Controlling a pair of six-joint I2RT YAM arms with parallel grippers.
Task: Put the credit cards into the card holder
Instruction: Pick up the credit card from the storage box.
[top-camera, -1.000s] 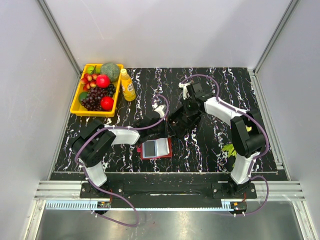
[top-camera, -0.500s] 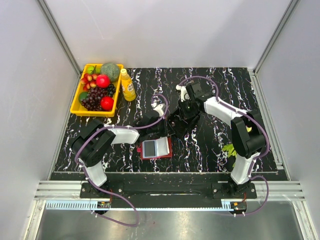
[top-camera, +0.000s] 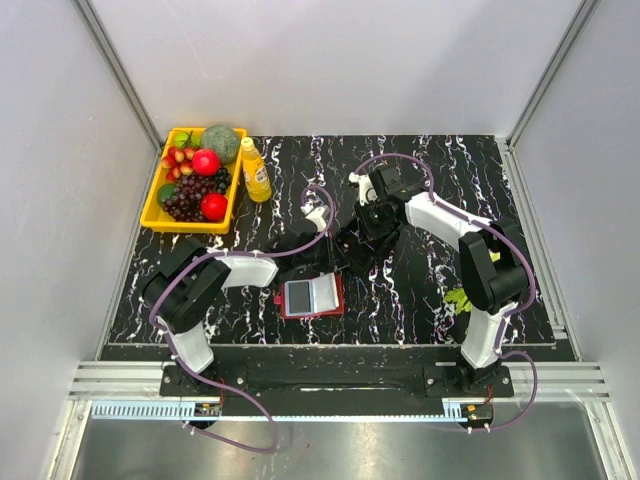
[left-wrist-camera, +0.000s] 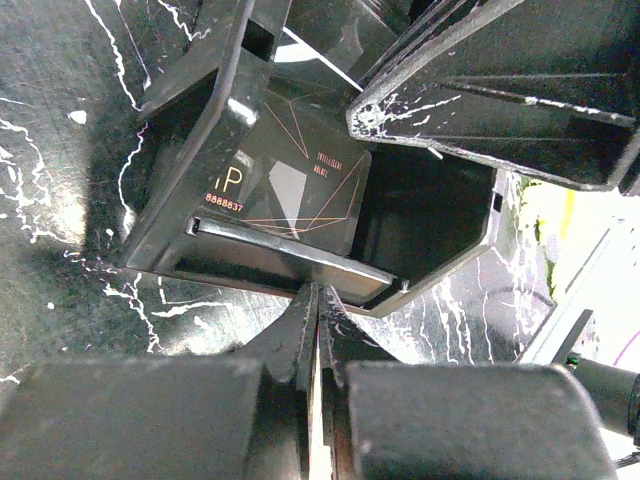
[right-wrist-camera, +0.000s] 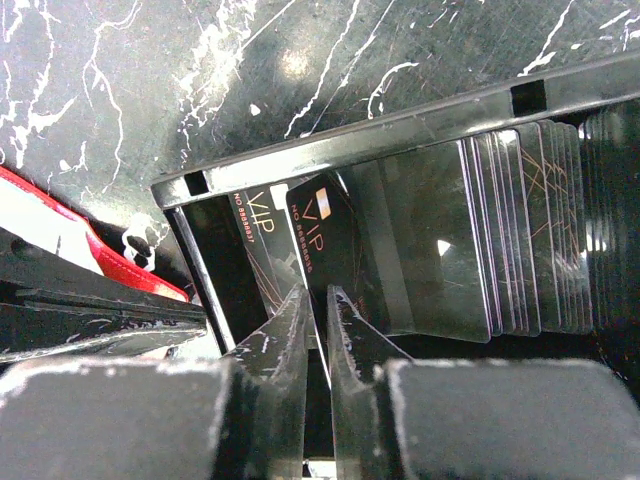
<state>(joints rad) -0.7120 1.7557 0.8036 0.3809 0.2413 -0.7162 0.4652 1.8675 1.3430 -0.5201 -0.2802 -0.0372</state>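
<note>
My right end effector (right-wrist-camera: 316, 325) is narrowed to a slit straddling the lower edge of the front card (right-wrist-camera: 335, 235), a dark one lettered VIP. Whether it actually pinches that card I cannot tell. Behind it, the rest of the credit cards (right-wrist-camera: 520, 230) stand packed on edge in the black tray (right-wrist-camera: 400, 128).

My left end effector (left-wrist-camera: 316, 305) is clenched, its tips together at the tray's near wall. A pale sliver shows between the fingers (left-wrist-camera: 290, 340), and I cannot identify it.

In the top view both arms meet over the tray, mid-bench (top-camera: 480, 170). The card holder (top-camera: 312, 296) lies open and flat just beside the tray, on the side toward the arm bases, and neither end effector touches it. Its two panels show grey and whitish. I cannot say whether those are cards already seated or only lining.

My judgement is that the task is at an early stage, with one card being picked from the tray. Lifting, carrying and slotting it are left to do, and most of the stack sits in the tray unmoved.
</note>
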